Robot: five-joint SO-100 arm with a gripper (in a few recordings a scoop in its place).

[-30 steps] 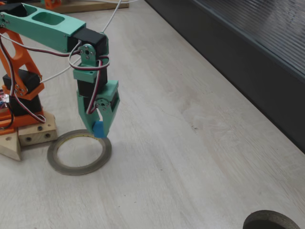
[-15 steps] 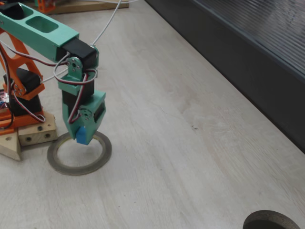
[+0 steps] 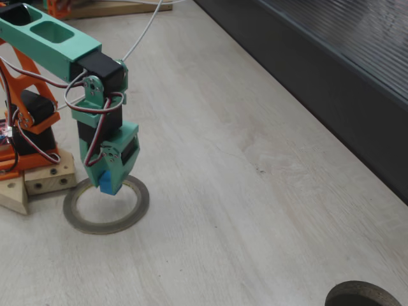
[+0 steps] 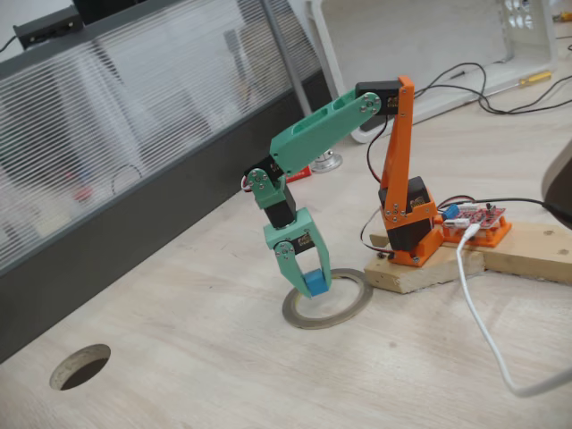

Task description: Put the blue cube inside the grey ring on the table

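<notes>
1. One gripper (image 3: 108,182) was clenched on the blue cube (image 4: 315,284), held low over the grey ring (image 4: 327,299).
2. Released above the band's near edge, the cube could likely bounce outside onto the table (image 3: 255,210).

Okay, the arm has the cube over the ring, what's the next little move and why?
Probably lower a touch, then open the fingers. The gripper is shut on the blue cube, which in both fixed views sits over the grey ring, near its far inner edge and seemingly just off the table. A small nudge toward the hole's middle first would be safer.
</notes>
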